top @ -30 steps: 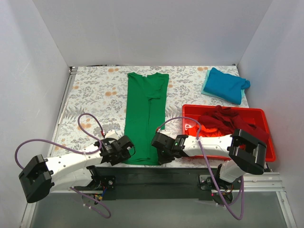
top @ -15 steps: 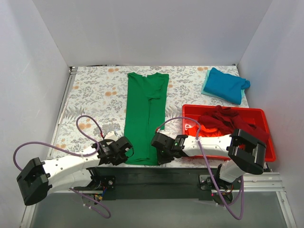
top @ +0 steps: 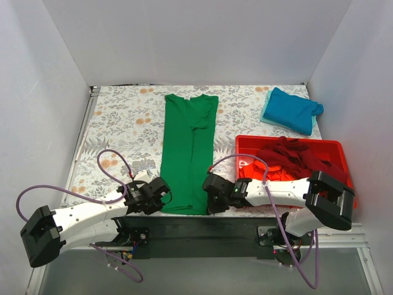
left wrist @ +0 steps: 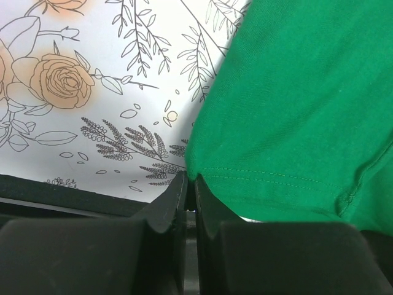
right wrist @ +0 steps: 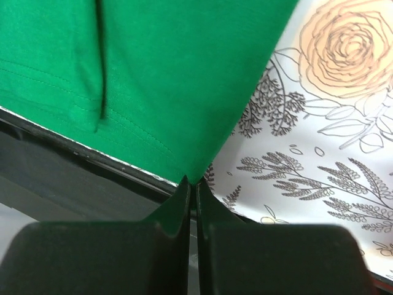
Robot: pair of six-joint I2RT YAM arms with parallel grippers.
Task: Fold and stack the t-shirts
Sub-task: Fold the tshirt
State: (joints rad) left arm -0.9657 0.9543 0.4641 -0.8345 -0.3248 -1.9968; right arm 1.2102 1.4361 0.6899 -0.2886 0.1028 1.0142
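Green t-shirt is laid lengthwise on the desk, hem at the near edge. Each hem corner is pinched tight: left by the left end effector, right by the right end effector.

Grey-orange floral table cover — green t-shirt, teal t-shirt — red tray.

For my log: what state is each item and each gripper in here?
green t-shirt: folded into a long strip, lying flat.
teal t-shirt: folded, far right corner.
maroon t-shirt: crumpled in the tray.
red tray: holding crumpled clothing.
left gripper: shut on the green t-shirt's near left corner.
right gripper: shut on its near right corner.
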